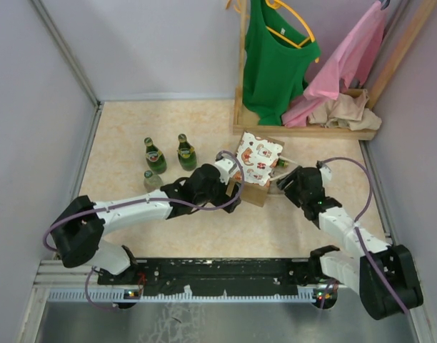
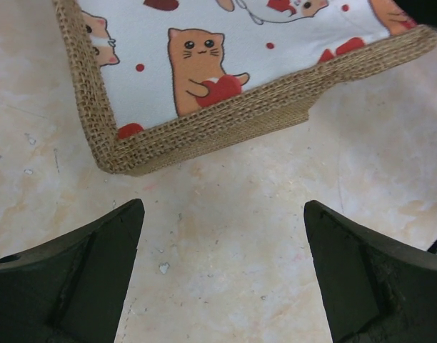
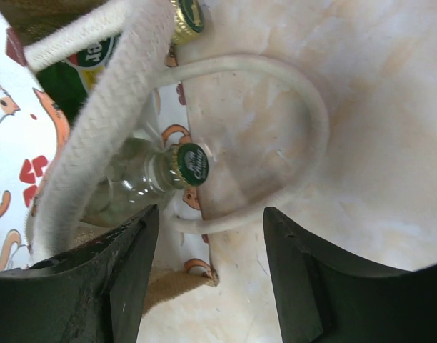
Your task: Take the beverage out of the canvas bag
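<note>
Right wrist view: the right claw [image 3: 211, 239] stands open, its 2 dark fingers apart with bare table [image 3: 375, 107], the bag's edge and the low curve of a white loop handle [image 3: 308, 100] showing between them. Whether that rope touches a finger cannot be told. Just beyond the tips, the canvas bag [image 3: 11, 143] lies on its side with its mouth toward this claw. A clear bottle [image 3: 143, 182] with a green cap pokes neck-first into the loop. A green bottle [image 3: 70, 89] with a gold cap lies beside it. A second, thicker handle crosses both bottles, so their bodies are mostly hidden and the green one's label is cut to a few letters.

The left claw [image 2: 223, 214] is also open wide and grips nothing, with bare table between its fingers. The bag's woven corner lies just beyond them, apart from both tips.

From above, both claws are in view beyond their own wrists. The bag lies between the 2 arms, mid-table and right of centre. There is open table on its near side, and a wooden rack [image 1: 304, 130] of clothes stands close on its far side. 3 standing bottles [image 1: 155, 155] are well to the left.

The bag is tan-brown weave, and its white panel is printed with orange cats holding red hearts.
</note>
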`<state>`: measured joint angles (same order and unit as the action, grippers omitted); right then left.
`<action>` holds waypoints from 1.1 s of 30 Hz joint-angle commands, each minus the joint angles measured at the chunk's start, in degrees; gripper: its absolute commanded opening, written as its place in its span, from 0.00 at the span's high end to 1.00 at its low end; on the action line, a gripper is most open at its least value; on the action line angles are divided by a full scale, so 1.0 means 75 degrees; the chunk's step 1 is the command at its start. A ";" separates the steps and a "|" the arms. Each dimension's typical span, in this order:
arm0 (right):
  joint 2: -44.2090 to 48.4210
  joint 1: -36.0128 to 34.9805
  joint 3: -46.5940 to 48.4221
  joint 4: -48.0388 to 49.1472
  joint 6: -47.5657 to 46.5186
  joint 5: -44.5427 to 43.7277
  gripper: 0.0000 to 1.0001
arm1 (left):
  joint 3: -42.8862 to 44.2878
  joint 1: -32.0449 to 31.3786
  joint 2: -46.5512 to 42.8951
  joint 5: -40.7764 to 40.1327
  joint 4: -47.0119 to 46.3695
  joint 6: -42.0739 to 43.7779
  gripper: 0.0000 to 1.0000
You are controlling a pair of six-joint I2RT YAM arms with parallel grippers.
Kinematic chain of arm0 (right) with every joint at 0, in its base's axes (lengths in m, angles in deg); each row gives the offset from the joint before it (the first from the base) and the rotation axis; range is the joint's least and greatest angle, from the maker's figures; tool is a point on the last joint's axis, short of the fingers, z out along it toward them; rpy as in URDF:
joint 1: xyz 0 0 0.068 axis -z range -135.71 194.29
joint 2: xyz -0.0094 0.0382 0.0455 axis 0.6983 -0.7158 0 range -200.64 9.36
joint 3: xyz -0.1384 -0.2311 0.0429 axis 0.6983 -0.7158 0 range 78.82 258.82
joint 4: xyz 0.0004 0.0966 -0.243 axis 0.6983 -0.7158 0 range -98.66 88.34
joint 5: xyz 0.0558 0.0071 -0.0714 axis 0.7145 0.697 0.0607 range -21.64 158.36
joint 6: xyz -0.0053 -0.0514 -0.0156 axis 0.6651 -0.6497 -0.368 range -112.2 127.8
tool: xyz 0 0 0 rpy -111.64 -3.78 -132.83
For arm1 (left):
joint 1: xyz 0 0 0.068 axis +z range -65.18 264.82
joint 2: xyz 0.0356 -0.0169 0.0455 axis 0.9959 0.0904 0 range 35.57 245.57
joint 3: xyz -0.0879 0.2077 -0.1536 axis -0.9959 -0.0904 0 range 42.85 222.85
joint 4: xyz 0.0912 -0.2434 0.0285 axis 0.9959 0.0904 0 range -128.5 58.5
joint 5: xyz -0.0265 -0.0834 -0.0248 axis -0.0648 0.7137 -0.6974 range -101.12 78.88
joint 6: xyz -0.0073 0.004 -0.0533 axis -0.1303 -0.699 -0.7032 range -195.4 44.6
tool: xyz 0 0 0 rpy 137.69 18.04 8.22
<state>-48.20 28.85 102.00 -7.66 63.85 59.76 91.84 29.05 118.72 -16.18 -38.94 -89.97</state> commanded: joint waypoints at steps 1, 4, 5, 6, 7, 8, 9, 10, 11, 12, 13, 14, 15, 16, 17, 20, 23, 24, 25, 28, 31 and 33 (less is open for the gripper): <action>-0.0399 0.0043 0.0309 0.1264 0.0132 0.0348 0.38 | 0.0153 -0.0006 0.0267 -0.0525 -0.0134 0.0099 0.01; -0.0597 0.0043 0.0378 0.1529 0.0227 0.0407 0.34 | 0.0155 0.0004 0.0314 -0.0538 -0.0152 0.0046 0.00; -0.0653 0.0043 0.0378 0.1597 0.0271 0.0402 0.33 | 0.0148 0.0003 0.0325 -0.0543 -0.0161 0.0037 0.00; -0.0724 0.0043 0.0390 0.1679 0.0309 0.0397 0.32 | 0.0139 0.0006 0.0327 -0.0551 -0.0163 0.0037 0.00; -0.0778 0.0049 0.0399 0.1759 0.0341 0.0401 0.31 | 0.0136 0.0015 0.0327 -0.0566 -0.0161 0.0033 0.00; -0.0844 0.0044 0.0406 0.1831 0.0403 0.0403 0.31 | 0.0125 0.0023 0.0327 -0.0578 -0.0148 0.0023 0.00; -0.0916 0.0046 0.0402 0.1918 0.0473 0.0412 0.30 | 0.0124 0.0029 0.0333 -0.0587 -0.0141 0.0032 0.00; -0.1002 0.0045 0.0410 0.1999 0.0541 0.0431 0.30 | 0.0130 0.0045 0.0338 -0.0601 -0.0117 0.0032 0.00; -0.1068 0.0049 0.0406 0.2097 0.0603 0.0445 0.30 | 0.0126 0.0052 0.0344 -0.0611 -0.0100 0.0025 0.00; -0.1189 0.0044 0.0402 0.2190 0.0686 0.0461 0.30 | 0.0124 0.0059 0.0351 -0.0620 -0.0085 0.0011 0.00; -0.1291 0.0049 0.0397 0.2289 0.0765 0.0466 0.30 | 0.0114 0.0064 0.0350 -0.0625 -0.0062 0.0009 0.00; -0.1362 0.0044 0.0394 0.2384 0.0860 0.0476 0.30 | 0.0112 0.0070 0.0350 -0.0635 -0.0042 0.0000 0.00; -0.1450 0.0049 0.0392 0.2479 0.0929 0.0484 0.30 | 0.0112 0.0076 0.0350 -0.0637 -0.0029 -0.0013 0.00; -0.1552 0.0050 0.0397 0.2585 0.1001 0.0504 0.30 | 0.0096 0.0076 0.0352 -0.0638 -0.0011 -0.0017 0.00; -0.1635 0.0034 0.0391 0.2681 0.1078 0.0555 0.30 | 0.0084 0.0081 0.0350 -0.0648 0.0010 -0.0031 0.00; -0.1927 0.0023 0.0433 0.2909 0.1286 0.0652 0.30 | 0.0066 0.0090 0.0350 -0.0666 0.0052 -0.0048 0.00; -0.2136 -0.0003 0.0395 0.3271 0.1491 0.0642 0.31 | 0.0054 0.0098 0.0359 -0.0680 0.0069 -0.0067 0.00; -0.2204 -0.0004 0.0405 0.3363 0.1554 0.0649 0.31 | 0.0043 0.0094 0.0360 -0.0678 0.0071 -0.0072 0.00; -0.2291 -0.0012 0.0439 0.3420 0.1596 0.0668 0.31 | 0.0042 0.0105 0.0368 -0.0684 0.0071 -0.0078 0.00; -0.2563 -0.0033 0.0486 0.3630 0.1694 0.0677 0.32 | 0.0019 0.0106 0.0402 -0.0673 0.0071 -0.0122 0.00; -0.2779 -0.0039 0.0490 0.3884 0.1745 0.0662 0.35 | 0.0019 0.0111 0.0436 -0.0650 0.0103 -0.0140 0.00; -0.2931 -0.0037 0.0532 0.4003 0.1776 0.0686 0.37 | 0.0007 0.0112 0.0461 -0.0660 0.0127 -0.0153 0.00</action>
<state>-68.35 28.76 103.03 16.45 75.46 64.83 91.84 29.59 121.45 -20.75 -38.44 -90.47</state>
